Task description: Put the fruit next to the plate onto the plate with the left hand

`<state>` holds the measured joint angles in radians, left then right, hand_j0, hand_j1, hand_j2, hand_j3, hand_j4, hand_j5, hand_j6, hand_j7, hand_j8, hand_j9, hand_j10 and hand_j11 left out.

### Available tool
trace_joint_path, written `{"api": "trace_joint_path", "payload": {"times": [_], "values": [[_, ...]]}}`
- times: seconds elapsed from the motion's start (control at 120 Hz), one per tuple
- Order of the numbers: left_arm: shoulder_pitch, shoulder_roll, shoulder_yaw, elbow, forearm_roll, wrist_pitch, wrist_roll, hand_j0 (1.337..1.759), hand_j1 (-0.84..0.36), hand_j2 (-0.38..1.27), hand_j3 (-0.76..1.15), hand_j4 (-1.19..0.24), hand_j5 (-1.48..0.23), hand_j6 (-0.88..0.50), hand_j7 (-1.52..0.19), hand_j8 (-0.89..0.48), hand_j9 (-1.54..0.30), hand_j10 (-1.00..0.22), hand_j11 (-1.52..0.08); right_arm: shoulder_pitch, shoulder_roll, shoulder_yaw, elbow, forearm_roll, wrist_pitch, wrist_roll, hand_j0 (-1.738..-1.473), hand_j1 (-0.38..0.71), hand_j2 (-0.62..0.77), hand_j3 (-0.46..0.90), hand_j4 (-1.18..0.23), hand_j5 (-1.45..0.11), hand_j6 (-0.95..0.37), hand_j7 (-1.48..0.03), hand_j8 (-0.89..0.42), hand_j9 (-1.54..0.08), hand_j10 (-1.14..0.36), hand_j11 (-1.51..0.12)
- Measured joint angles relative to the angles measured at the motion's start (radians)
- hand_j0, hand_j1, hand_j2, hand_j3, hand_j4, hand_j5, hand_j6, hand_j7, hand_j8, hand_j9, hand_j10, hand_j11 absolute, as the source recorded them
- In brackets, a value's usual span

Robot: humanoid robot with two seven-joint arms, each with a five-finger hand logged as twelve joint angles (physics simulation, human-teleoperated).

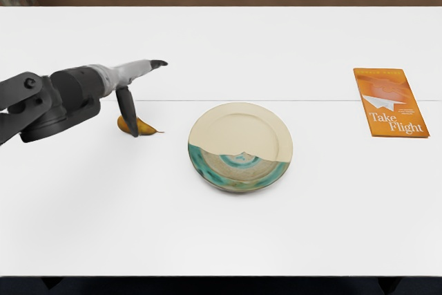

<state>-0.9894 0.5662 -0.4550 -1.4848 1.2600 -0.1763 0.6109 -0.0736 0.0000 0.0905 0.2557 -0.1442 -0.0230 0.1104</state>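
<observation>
A small orange-yellow fruit (141, 127) lies on the white table, a short way left of the plate (276, 143). The plate is round, cream with a teal glazed band at its front, and nothing lies on it. My left hand (135, 94) comes in from the left edge and hovers right above the fruit. Its fingers are spread: one dark finger (128, 112) points down in front of the fruit and hides part of it, the others stretch out to the right. Nothing is held. No right arm shows.
An orange book (389, 101) titled "Take Flight" lies flat at the right of the table. A brick wall runs behind the far table edge. The near table edge runs along the bottom of the view.
</observation>
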Motion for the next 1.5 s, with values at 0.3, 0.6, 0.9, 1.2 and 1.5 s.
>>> {"api": "trace_joint_path", "payload": {"times": [0.3,0.6,0.9,1.2,1.5], "values": [[0.008,-0.012,0.089,0.006,0.159,0.106,0.0,1.658,0.32,0.01,0.0,-0.03,-0.03,-0.03,-0.03,-0.03,-0.03,-0.03,-0.03,0.0,0.0,0.0,0.0,0.0,0.0,0.0,-1.658,-0.33,0.0,0.0,-0.01,-0.02,-0.01,-0.02,-0.01,-0.02,-0.01,-0.02],[0.017,-0.017,0.124,0.018,0.161,0.151,0.0,1.658,0.3,0.01,0.0,-0.05,-0.06,-0.05,-0.06,-0.05,-0.06,-0.05,-0.06,0.0,0.0,0.0,0.0,0.0,0.0,0.0,-1.658,-0.33,0.0,0.0,-0.01,-0.02,-0.01,-0.02,-0.01,-0.02,-0.01,-0.02],[0.021,-0.022,0.138,0.023,0.136,0.153,0.0,1.658,0.11,0.04,0.0,-0.2,-0.26,-0.2,-0.26,-0.2,-0.26,-0.2,-0.26,0.0,0.0,0.0,0.0,0.0,0.0,0.0,-1.658,-0.33,0.0,0.0,-0.01,-0.02,-0.01,-0.02,-0.01,-0.02,-0.01,-0.02],[0.023,-0.021,0.147,0.034,0.127,0.155,0.0,1.658,0.01,0.06,0.0,-0.29,-0.37,-0.29,-0.37,-0.29,-0.37,-0.29,-0.37,0.0,0.0,0.0,-0.001,0.0,0.0,0.0,-1.658,-0.33,0.0,0.0,-0.01,-0.02,-0.01,-0.02,-0.01,-0.02,-0.01,-0.02],[0.017,-0.021,0.165,0.082,0.126,0.151,0.0,1.658,-0.02,0.07,0.0,-0.32,-0.41,-0.32,-0.41,-0.32,-0.41,-0.32,-0.41,0.0,0.0,0.0,0.0,0.0,0.0,0.0,-1.658,-0.33,0.0,0.0,-0.01,-0.02,-0.01,-0.02,-0.01,-0.02,-0.01,-0.02]]}}
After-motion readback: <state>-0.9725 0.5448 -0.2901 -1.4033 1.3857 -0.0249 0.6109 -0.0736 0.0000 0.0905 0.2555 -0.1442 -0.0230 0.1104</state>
